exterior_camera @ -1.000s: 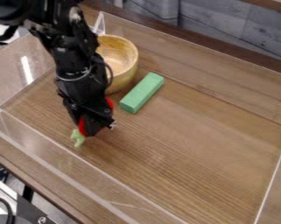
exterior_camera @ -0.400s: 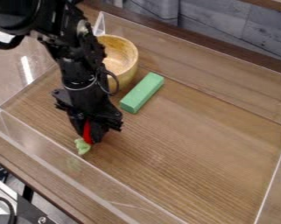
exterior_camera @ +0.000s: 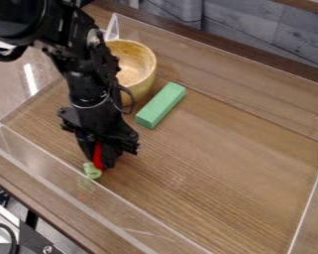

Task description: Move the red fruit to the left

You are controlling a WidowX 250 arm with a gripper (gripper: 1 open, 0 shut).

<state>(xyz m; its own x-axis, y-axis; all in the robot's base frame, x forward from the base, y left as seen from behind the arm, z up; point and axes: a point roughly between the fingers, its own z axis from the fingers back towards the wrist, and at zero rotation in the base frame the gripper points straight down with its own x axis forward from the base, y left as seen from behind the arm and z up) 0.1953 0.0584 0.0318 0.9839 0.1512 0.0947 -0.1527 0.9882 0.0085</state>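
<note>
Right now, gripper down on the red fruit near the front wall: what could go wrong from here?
1. The gripper hides most of the red fruit; only red and a green leaf stub show between the fingers, so the grip looks shallow and it could slip or roll on release.
2. The clear front wall is close; moving further that way may bump it.

wooden bowl (exterior_camera: 138,62): back of table | green block (exterior_camera: 161,104): flat, just beside bowl | wooden table (exterior_camera: 241,169)
</note>
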